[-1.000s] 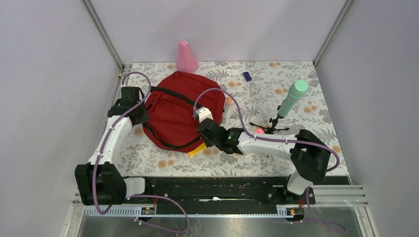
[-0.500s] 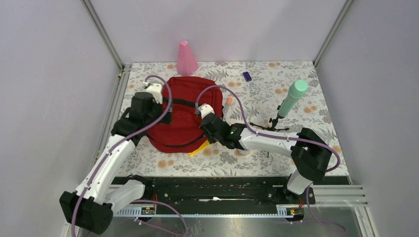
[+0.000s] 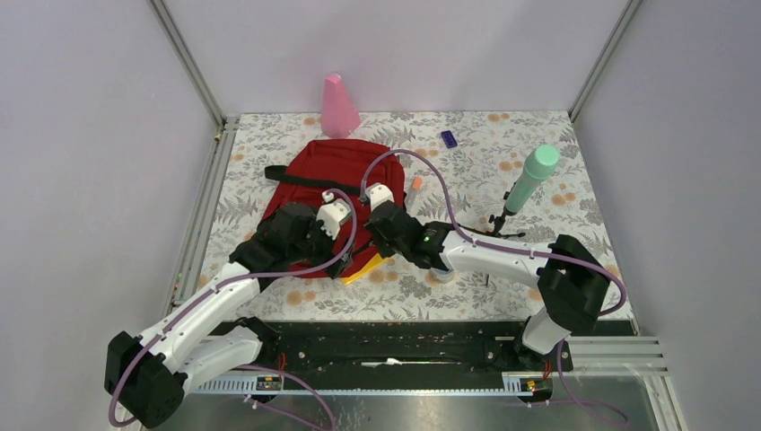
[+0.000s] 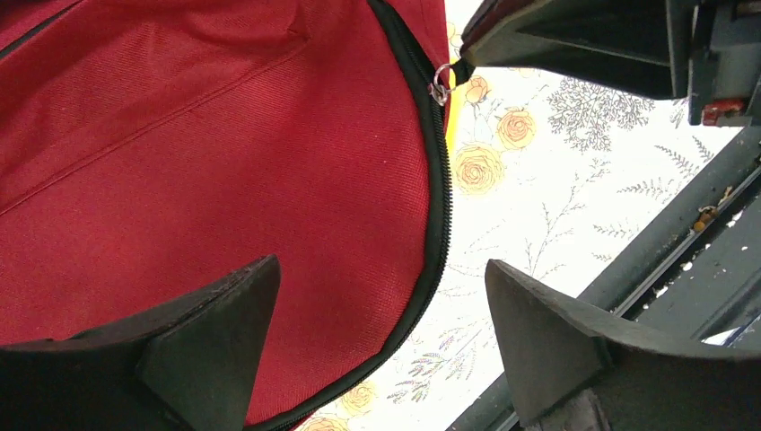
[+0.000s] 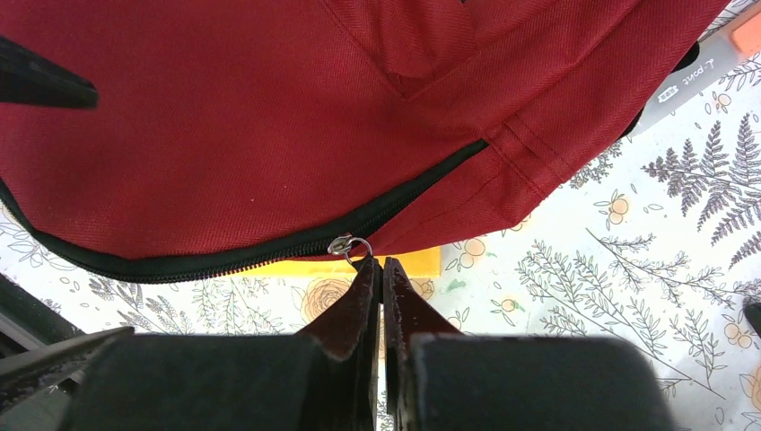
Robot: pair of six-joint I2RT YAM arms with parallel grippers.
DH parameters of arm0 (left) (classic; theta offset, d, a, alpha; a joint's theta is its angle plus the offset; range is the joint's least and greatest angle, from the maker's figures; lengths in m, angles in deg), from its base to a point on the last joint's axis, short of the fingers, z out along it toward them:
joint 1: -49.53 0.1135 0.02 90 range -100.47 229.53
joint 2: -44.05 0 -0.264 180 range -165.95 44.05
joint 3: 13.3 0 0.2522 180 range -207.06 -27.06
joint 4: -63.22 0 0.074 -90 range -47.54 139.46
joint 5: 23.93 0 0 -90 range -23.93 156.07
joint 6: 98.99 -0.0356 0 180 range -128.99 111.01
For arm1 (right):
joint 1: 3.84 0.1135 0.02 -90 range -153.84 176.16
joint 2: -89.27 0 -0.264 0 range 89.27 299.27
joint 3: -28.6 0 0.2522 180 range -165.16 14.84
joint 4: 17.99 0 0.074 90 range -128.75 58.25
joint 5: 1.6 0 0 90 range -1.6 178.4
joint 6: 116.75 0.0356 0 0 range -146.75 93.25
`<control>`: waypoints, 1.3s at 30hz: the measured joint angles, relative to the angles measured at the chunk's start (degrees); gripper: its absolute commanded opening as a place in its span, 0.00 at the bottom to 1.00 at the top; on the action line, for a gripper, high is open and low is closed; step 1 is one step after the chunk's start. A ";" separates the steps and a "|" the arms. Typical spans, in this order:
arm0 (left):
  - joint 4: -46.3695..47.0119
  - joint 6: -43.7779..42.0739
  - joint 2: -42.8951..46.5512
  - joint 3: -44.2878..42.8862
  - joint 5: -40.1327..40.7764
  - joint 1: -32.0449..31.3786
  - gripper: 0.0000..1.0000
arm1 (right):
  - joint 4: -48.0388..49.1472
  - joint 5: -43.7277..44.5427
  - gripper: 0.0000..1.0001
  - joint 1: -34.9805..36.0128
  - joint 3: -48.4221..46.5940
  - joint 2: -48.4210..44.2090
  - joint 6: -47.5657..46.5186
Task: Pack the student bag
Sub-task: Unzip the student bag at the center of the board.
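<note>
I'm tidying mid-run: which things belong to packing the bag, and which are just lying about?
In use: student bag, zipper pull, right gripper pinching it, open left gripper.
Lying about: pink cone, purple block, green-topped stand, orange-capped marker.

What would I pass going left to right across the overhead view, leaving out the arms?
student bag → orange-capped marker → small purple object → mint-green cylinder on a black tripod. The pink cone stands behind the bag within its width, so it is left out.
</note>
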 measured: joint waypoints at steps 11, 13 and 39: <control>1.18 -0.96 -4.59 0.48 2.32 -0.68 0.91 | 0.48 -1.77 0.00 -0.70 0.07 -0.11 1.84; 1.16 -0.92 -5.79 0.46 2.84 -1.29 0.90 | 0.48 -1.99 0.00 -0.79 0.07 -0.15 2.14; -3.89 2.49 -12.07 -6.69 10.54 -4.57 0.00 | -6.91 2.62 0.00 -9.84 -14.99 9.94 2.29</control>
